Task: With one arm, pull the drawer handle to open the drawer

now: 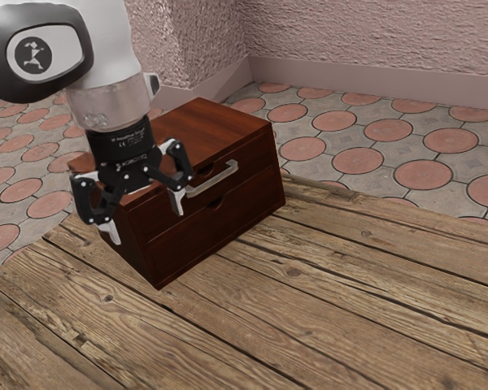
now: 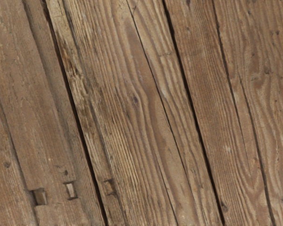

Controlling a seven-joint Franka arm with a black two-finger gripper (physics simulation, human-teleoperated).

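A dark red-brown wooden drawer cabinet (image 1: pixel 203 183) stands on the plank table, its front facing the exterior view's right. A silver bar handle (image 1: pixel 214 179) runs across its upper drawer; the drawer looks flush with the front. My gripper (image 1: pixel 144 218) hangs in front of the cabinet's near corner, open, fingers spread wide with nothing between them. One fingertip (image 1: pixel 179 207) is just short of the handle's near end, the other (image 1: pixel 114 236) is toward the exterior view's left. The wrist view looks down on bare planks (image 2: pixel 141 113).
The weathered wooden table (image 1: pixel 325 301) stretches to the exterior view's right and front of the cabinet. Beyond it lies a tiled floor (image 1: pixel 407 138) with red round tiles and a pink rough wall (image 1: pixel 333 32) at the back.
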